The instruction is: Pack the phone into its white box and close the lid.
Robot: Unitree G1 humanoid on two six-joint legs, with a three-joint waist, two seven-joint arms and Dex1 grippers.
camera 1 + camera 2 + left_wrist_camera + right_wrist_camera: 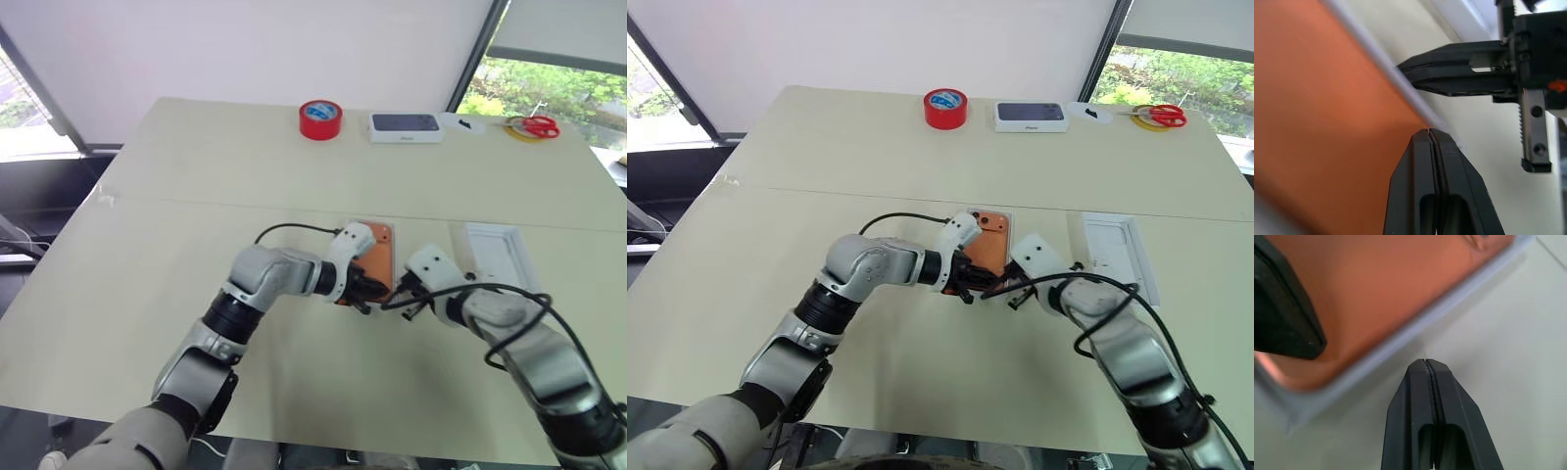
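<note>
The left gripper (1431, 134), fingers pressed together, hovers over the phone (1317, 127) at the edge of its clear wrapping. The right gripper (1403, 68), also closed, points at that edge from the table (1484, 147).

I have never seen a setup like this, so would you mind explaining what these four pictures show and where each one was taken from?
This is a two-armed humanoid robot working at a pale table. The two wide pictures come from a pair of cameras on its head, looking down over its arms. The two close-ups come from cameras on each wrist, looking along that arm's black jaws.

Near the middle lies a flat orange phone, in a thin, clear wrapping. The left gripper and right gripper sit at the phone's near end, both with jaws shut and holding nothing. To the robot's right lies a white moulded box, open and empty.

Along the far edge are a red tape roll, a white box with a dark-blue top and red-handled scissors.
</note>
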